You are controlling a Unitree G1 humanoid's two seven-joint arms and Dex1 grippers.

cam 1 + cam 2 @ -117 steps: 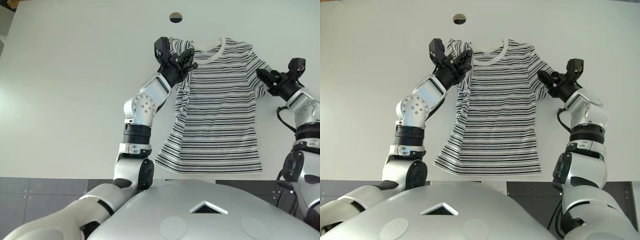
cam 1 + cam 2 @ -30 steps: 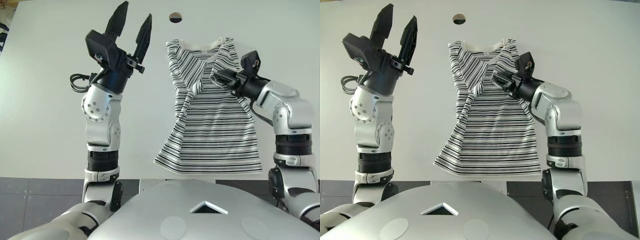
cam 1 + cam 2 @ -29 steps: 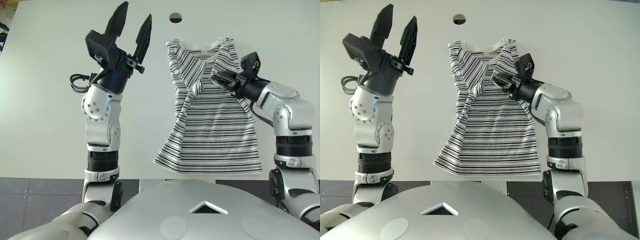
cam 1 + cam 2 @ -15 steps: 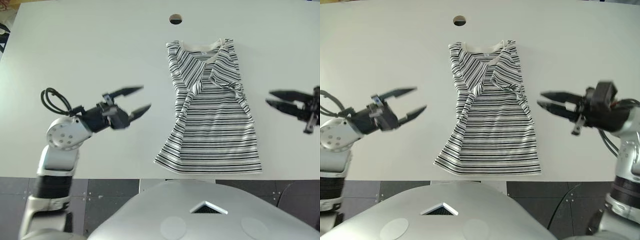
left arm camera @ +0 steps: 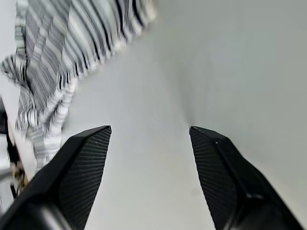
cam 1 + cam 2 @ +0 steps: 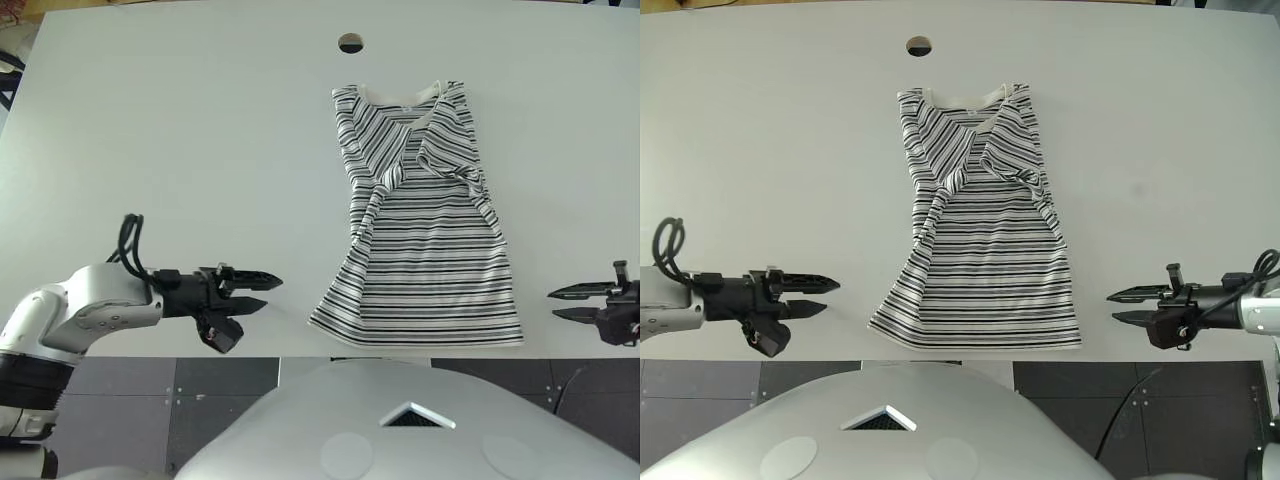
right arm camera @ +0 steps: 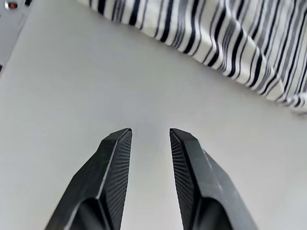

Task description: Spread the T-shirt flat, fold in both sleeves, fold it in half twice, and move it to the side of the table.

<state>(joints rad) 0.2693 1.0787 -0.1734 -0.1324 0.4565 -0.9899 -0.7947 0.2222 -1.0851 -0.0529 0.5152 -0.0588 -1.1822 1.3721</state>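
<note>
Striped T-shirt [image 6: 425,230] lies on white table [image 6: 180,150], collar at far end nr a round hole [image 6: 350,43], hem by near edge. Both sleeves lie folded in over the chest, L side rumpled. L gripper [image 6: 272,292] sits low by near edge, left of hem & apart from it, jaws moderately spread, empty, tips twd shirt. R gripper [image 6: 1111,306] sits right of hem, also apart, jaws narrowly spread, empty.

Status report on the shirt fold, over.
Left tool and right tool open, empty, flanking T-shirt bottom edge. T-shirt lying flat, both sleeves folded in, not yet halved. Bare table between tools and shirt.
</note>
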